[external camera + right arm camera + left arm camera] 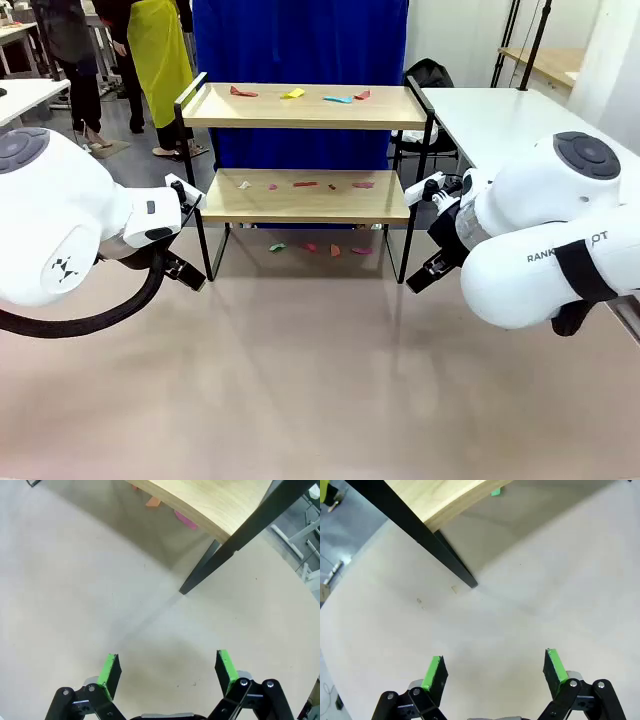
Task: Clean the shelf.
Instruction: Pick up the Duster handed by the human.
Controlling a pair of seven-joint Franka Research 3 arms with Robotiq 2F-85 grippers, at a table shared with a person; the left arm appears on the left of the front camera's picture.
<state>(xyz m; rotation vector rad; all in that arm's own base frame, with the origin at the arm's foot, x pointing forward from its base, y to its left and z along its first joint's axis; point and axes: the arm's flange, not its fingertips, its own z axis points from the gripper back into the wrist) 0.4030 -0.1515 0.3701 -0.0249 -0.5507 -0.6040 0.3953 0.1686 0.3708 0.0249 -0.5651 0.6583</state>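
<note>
the shelf [290, 205] stands straight ahead of me, between my two claws and a little beyond them, its four black legs on the beige table [300, 390]. both wooden boards carry small coloured paper scraps: red, yellow and blue ones on the top board [300, 118], and white, red and pink ones on the lower board. more scraps [335, 250] lie on the table under the shelf, between its legs: green, red, orange and pink.

my left claw [492, 662] is spread wide and holds nothing; its green pads [434, 672] hang over bare table. just ahead of it, up and to one side, a front leg [447, 560] meets the table, with the edge of the lower board above and a green scrap [495, 492] showing beyond it. the claw touches neither the leg nor the board.

my right claw [167, 662] is also spread wide and empty, over bare table. the other front leg [220, 560] lands just ahead of it, apart from the fingers. past that leg, under the board, lie an orange scrap [153, 502] and a pink scrap [185, 520], well out of reach of the pads.

behind the shelf hangs a blue curtain [300, 40], and a white table [500, 120] stands beyond my right claw.
</note>
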